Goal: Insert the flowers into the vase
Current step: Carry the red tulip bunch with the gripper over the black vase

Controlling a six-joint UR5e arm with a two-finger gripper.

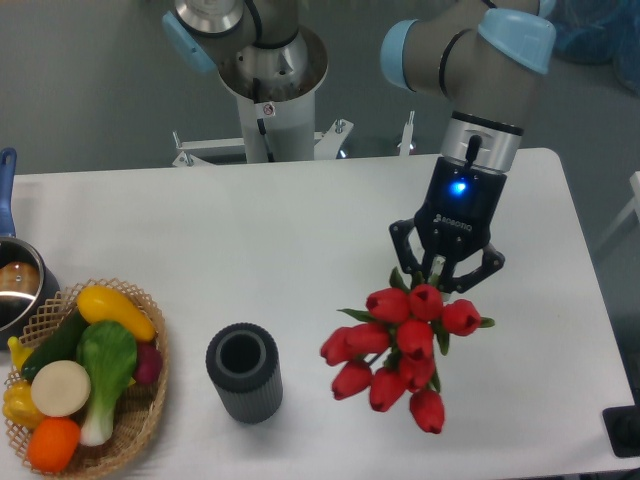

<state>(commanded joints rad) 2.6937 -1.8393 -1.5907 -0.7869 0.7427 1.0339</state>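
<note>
While my gripper (436, 277) clamps the stems of the flowers (400, 345), the red buds hang below it over the right half of the worktop (250, 250), clear of the surface as far as I can tell. To their left, well apart, the vase (244, 373) stands upright with its mouth open. At the left edge sit a basket (150, 405) of toy vegetables and a pot (18, 290).
</note>
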